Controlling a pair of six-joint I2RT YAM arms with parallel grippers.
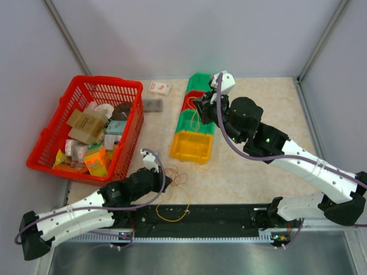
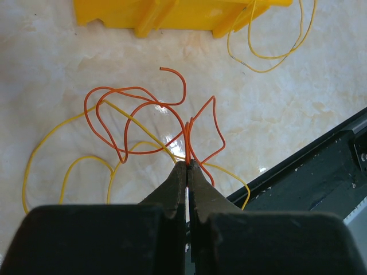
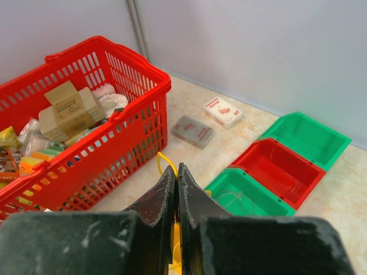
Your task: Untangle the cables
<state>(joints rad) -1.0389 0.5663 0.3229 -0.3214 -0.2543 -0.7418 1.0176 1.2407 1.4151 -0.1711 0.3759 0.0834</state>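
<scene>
Our left fingers (image 2: 187, 169) are pressed together and pinch the orange cable (image 2: 143, 106) right where two of its bends come up side by side. The rest of that cable lies in curls on the desk (image 2: 69, 69) and crosses a long yellow strand (image 2: 43, 146). We think we hold it at this spot so we can pull the orange one away from the yellow one. Our right fingers (image 3: 176, 172) are pressed together too. A yellow cable (image 3: 162, 160) pokes out at their tips, so they pinch that one. From above, it hangs down from them over the row of small bins (image 1: 199, 77), well apart from the tangle. We think it is held up there so it does not get mixed up with the others and can go in a bin. One more yellow loop (image 1: 173, 213) lies by the near edge of the desk, and another yellow wire (image 2: 269, 57) lies beside the yellow bin (image 2: 172, 14). The red basket (image 1: 109, 80) stands off to the left, and nothing touches it.
</scene>
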